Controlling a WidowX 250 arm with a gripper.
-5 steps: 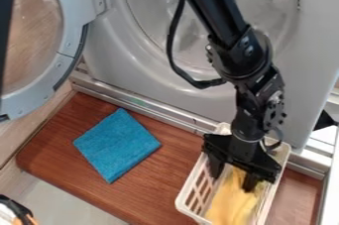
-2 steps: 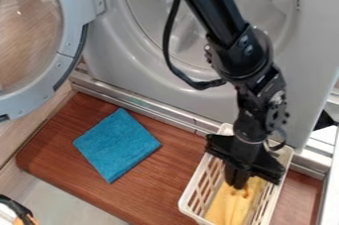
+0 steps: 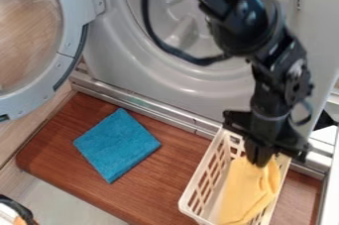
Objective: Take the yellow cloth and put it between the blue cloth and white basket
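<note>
You've got the pincer (image 3: 260, 158) pinched tight on the top end of the yellow cloth (image 3: 248, 190), presumably so it hangs long and clears the white basket (image 3: 200, 169)

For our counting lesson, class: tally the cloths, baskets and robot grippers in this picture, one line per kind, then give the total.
Cloths: 2 (blue cloth, yellow cloth)
Baskets: 1 (white basket)
Grippers: 1 (black gripper)
Total: 4
</note>
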